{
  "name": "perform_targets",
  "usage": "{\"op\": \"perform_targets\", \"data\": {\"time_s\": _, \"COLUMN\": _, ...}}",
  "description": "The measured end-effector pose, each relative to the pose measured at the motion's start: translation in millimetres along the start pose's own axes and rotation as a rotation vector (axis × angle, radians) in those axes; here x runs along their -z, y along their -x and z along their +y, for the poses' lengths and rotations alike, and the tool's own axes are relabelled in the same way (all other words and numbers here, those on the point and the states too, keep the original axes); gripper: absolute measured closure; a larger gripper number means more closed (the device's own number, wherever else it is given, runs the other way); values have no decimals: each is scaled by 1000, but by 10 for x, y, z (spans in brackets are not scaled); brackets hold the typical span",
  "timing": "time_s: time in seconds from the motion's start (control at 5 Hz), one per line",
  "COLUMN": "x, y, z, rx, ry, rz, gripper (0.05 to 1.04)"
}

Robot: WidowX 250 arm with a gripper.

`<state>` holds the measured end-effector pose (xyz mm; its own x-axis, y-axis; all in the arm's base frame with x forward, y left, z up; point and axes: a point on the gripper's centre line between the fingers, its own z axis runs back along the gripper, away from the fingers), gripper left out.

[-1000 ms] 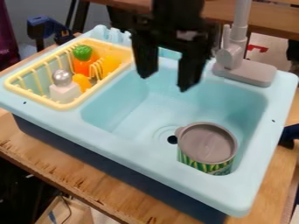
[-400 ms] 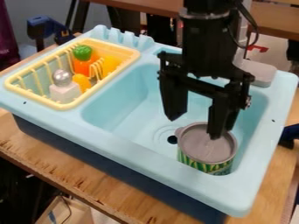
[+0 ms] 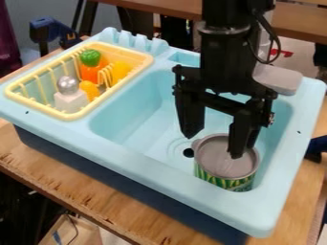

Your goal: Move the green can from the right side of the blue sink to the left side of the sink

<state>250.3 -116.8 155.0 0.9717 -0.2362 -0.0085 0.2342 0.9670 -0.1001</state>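
You have the black gripper [image 3: 214, 147] hanging over the toy sink [image 3: 131, 178], its two fingers spread well apart with a gap between them. Your gripper points down at the can [image 3: 220, 165], which stands upright in the basin toward the near right corner of your view. The finger on the right of your view overlaps the can's grey top; you cannot tell from this angle whether it touches. The finger on the left ends beside the can's rim, near the drain hole [image 3: 188, 152]. The can has a green and yellow striped side, and a small tab sticks out from its rim toward the left.

On your left, a pale yellow basket [image 3: 76, 115] sits at the side of the light blue sink. In it you see an orange pepper with a green top [image 3: 89, 72], a yellow toy piece [image 3: 120, 72], a smaller orange piece [image 3: 90, 89] and a white shaker with a silver cap [image 3: 70, 100]. Behind the basin, to the right of your arm, is the grey faucet base [image 3: 278, 79]. The sink rests on a wooden table [image 3: 131, 206].
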Motion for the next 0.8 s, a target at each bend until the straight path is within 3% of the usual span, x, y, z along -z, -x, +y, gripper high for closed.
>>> {"op": "perform_targets", "data": {"time_s": 0.4, "x": 194, "y": -57, "z": -66, "rx": 98, "ry": 11, "rz": 41, "gripper": 79}}
{"op": "perform_targets", "data": {"time_s": 0.6, "x": 231, "y": -76, "z": -136, "rx": 194, "ry": 58, "rz": 40, "gripper": 79}}
{"op": "perform_targets", "data": {"time_s": 0.8, "x": 256, "y": -82, "z": -108, "rx": 182, "ry": 35, "rz": 46, "gripper": 79}}
